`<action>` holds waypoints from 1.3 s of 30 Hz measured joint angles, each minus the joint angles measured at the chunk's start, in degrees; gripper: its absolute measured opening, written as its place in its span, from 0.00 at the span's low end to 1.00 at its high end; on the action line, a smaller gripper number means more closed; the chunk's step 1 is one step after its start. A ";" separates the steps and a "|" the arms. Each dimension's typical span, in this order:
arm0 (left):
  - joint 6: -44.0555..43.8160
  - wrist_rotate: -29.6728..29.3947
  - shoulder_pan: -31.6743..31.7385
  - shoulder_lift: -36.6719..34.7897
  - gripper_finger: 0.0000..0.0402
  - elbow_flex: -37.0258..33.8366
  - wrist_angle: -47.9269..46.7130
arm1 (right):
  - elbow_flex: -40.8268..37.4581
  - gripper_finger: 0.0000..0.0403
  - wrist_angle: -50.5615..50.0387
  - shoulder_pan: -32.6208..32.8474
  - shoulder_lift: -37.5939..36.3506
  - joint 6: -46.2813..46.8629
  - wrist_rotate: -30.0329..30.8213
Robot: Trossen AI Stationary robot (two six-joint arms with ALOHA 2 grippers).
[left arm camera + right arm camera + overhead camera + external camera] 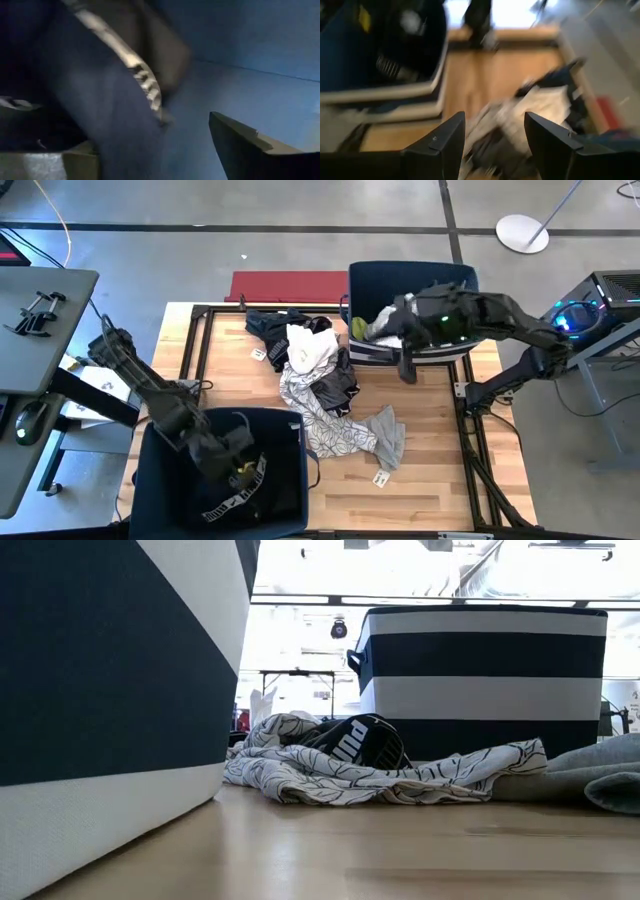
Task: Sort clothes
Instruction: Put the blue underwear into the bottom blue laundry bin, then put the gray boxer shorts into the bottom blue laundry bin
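Note:
A pile of clothes lies mid-table: a black garment (278,326), a white one (310,350), a light patterned one (325,420) and a grey one (387,436). The low view shows the patterned one (380,778) and a black one with white lettering (355,745). My left gripper (238,458) is open, down inside the near-left dark blue bin (160,480), over a black garment with white lettering (235,498). In the left wrist view that garment (100,100) hangs between the fingers. My right gripper (405,360) is open and empty at the near wall of the far-right bin (450,275), which holds yellow (357,328) and white clothes (385,320). My left gripper stands open with the black garment's white-printed band (142,82) between its fingers, inside the near-left bin. I cannot tell whether either finger (250,145) touches the cloth.
A flat red board (285,284) lies at the table's far edge behind the pile. A black metal frame (190,340) runs along the table's left and right sides. Bare wood (430,440) shows right of the grey garment. The two bins (100,690) (480,670) stand tall beside the pile.

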 joint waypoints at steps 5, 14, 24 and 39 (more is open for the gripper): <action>-0.74 0.10 0.22 -5.69 0.56 3.79 4.72 | -2.11 0.48 -5.67 1.66 2.45 0.98 -4.70; 11.41 -7.01 0.22 -9.02 0.49 10.07 4.53 | -28.41 0.48 14.03 5.19 2.54 6.76 -4.83; 13.11 10.57 0.10 -2.11 0.46 9.98 -22.88 | -52.46 0.48 41.01 5.20 4.15 28.40 3.07; 14.84 17.77 -0.74 -11.23 0.56 9.98 -17.60 | -46.46 0.53 45.83 5.22 26.79 32.63 14.52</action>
